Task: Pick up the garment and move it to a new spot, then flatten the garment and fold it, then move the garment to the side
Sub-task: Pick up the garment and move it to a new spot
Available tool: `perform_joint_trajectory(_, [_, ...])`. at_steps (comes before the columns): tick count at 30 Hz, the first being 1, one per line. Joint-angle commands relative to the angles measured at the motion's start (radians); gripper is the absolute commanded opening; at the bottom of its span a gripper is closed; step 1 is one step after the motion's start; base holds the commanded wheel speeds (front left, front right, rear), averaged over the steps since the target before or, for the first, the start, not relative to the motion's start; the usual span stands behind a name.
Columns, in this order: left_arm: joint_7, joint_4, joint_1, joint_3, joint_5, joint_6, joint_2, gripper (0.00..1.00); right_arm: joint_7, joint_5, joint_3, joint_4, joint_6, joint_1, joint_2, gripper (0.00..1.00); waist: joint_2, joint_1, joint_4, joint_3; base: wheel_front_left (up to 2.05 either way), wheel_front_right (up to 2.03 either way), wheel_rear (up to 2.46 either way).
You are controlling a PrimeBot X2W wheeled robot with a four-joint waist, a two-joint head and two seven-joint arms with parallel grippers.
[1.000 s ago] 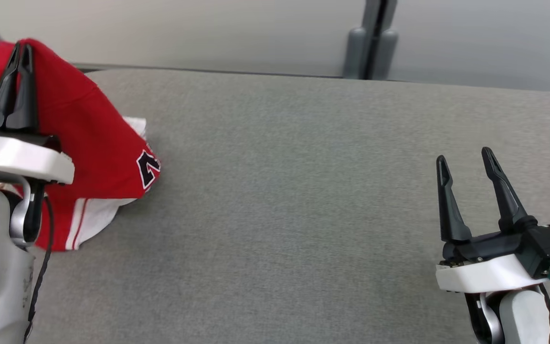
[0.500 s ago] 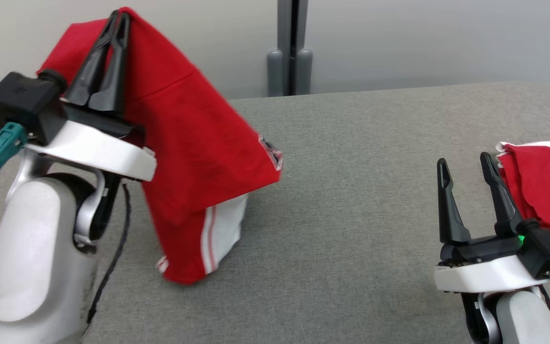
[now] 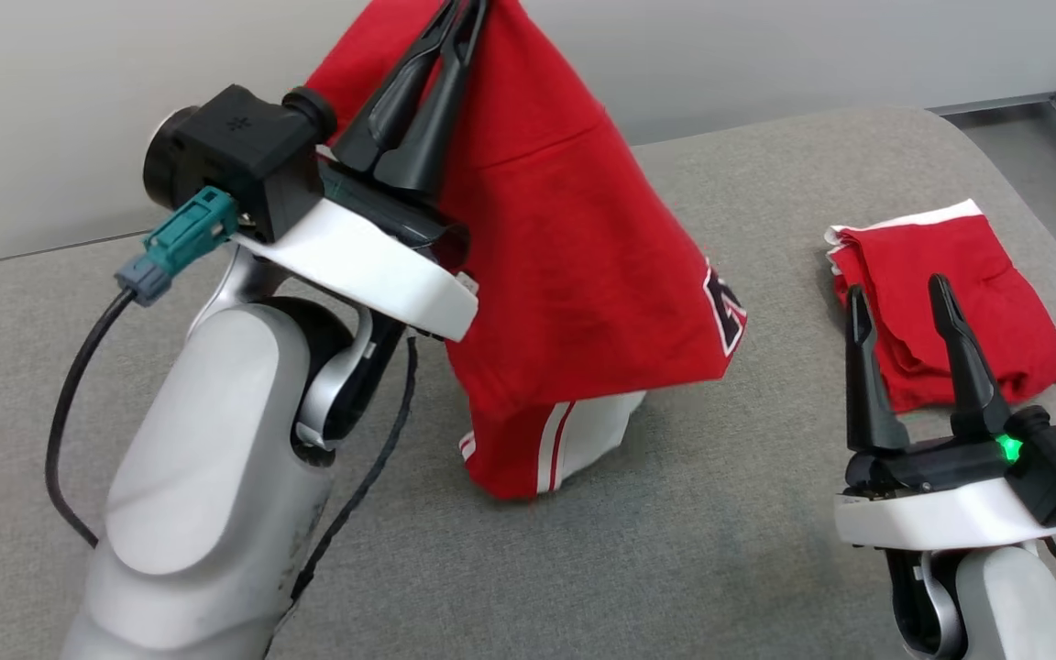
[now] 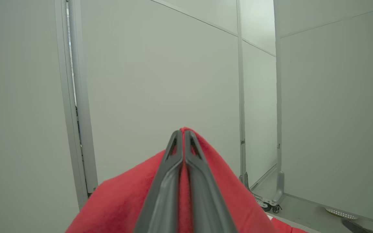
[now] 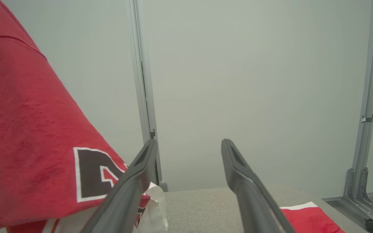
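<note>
Red and limp, the thin jersey garment [image 3: 583, 275], which has a white striped panel and a dark number patch, hangs in a tent shape from the left gripper [image 3: 466, 9]. That gripper's two long dark fingers are pressed together on a peak of the cloth, raised high over the left half of the grey fabric-covered surface [image 3: 675, 568]. The lowest hem is at the surface or barely above it; I cannot tell which. The right gripper [image 3: 896, 289] hovers well above the surface on the right with its fingers spread apart and nothing between them, just in front of a second red cloth, folded flat with a white edge [image 3: 959, 275].

The garment looks light and entirely without stiffness, so I judge it will swing with any arm motion and collapse into folds the moment it is set down. The weave seems smooth, so a pinch on a single layer might slip. A doubled edge — the hem by the white stripes or a seam near the number patch — should give the narrow fingers more to bite. For flattening, the free gripper would best take such an edge well apart from the present pinch, so the cloth can be stretched between the two holds. Nothing about it looks fragile, and a firm squeeze should do no harm.
</note>
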Motion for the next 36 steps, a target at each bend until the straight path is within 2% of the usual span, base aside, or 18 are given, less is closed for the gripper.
perform_joint_trajectory(1, [-0.01,0.046,0.001,0.021,-0.002,0.005,0.025,0.0,-0.006,0.009,0.002,-0.002,0.0,-0.009,-0.001,1.0,-0.0001,0.0,-0.023,0.011,0.0,0.0,0.0])
perform_joint_trajectory(2, [-0.015,0.083,0.01,0.031,0.001,0.009,0.041,0.05,-0.006,0.011,0.003,-0.002,0.0,-0.01,-0.001,1.0,-0.0001,0.0,-0.029,0.014,0.0,0.0,0.0])
perform_joint_trajectory(4, [-0.021,0.173,0.024,0.049,0.009,0.009,0.074,0.87,-0.006,0.017,0.005,-0.003,0.0,-0.014,-0.001,1.0,-0.0001,0.0,-0.04,0.022,0.0,0.0,0.0])
perform_joint_trajectory(5, [-0.024,0.22,0.029,0.055,0.018,0.009,0.095,1.0,-0.006,0.017,0.006,-0.004,0.0,-0.016,-0.001,1.0,-0.0001,0.0,-0.043,0.026,0.0,0.0,0.0])
perform_joint_trajectory(7, [-0.039,0.318,0.026,0.056,0.056,0.016,0.145,1.0,-0.006,0.018,0.008,-0.005,0.0,-0.019,-0.001,1.0,-0.0001,0.0,-0.049,0.036,0.0,0.0,0.0])
perform_joint_trajectory(9, [-0.07,0.418,0.023,0.076,0.092,0.057,0.185,1.0,-0.006,0.017,0.009,-0.003,0.0,-0.022,-0.001,1.0,-0.0001,0.0,-0.051,0.044,0.0,0.0,0.0])
perform_joint_trajectory(11, [-0.094,0.458,0.018,0.08,0.11,0.074,0.199,1.0,-0.006,0.015,0.008,-0.002,0.0,-0.022,-0.001,1.0,-0.0001,0.0,-0.051,0.049,0.0,0.0,0.0])
perform_joint_trajectory(13, [-0.134,0.524,0.019,0.088,0.117,0.097,0.202,1.0,-0.006,0.012,0.005,0.002,0.0,-0.022,-0.001,1.0,-0.0001,0.0,-0.043,0.057,0.0,0.0,0.0])
perform_joint_trajectory(19, [-0.254,0.613,0.051,0.106,0.086,0.085,0.179,1.0,-0.006,-0.013,-0.01,0.022,0.0,-0.006,-0.001,1.0,-0.0001,0.0,0.021,0.044,0.0,0.0,0.0])
perform_joint_trajectory(25, [-0.308,0.538,0.155,0.13,0.038,0.056,0.134,1.0,-0.006,-0.06,-0.024,0.053,0.0,0.028,-0.001,1.0,-0.0001,0.0,0.129,-0.007,0.0,0.0,0.0])
perform_joint_trajectory(27, [-0.311,0.499,0.224,0.142,0.035,0.069,0.119,1.0,-0.006,-0.079,-0.026,0.07,0.0,0.05,-0.001,1.0,-0.0001,0.0,0.165,-0.029,0.0,0.0,0.0])
perform_joint_trajectory(36, [-0.312,0.27,0.544,0.154,0.065,0.061,0.026,1.0,-0.006,-0.097,-0.069,0.113,0.0,0.16,-0.002,1.0,-0.0001,0.0,0.295,-0.108,0.0,0.0,0.0])
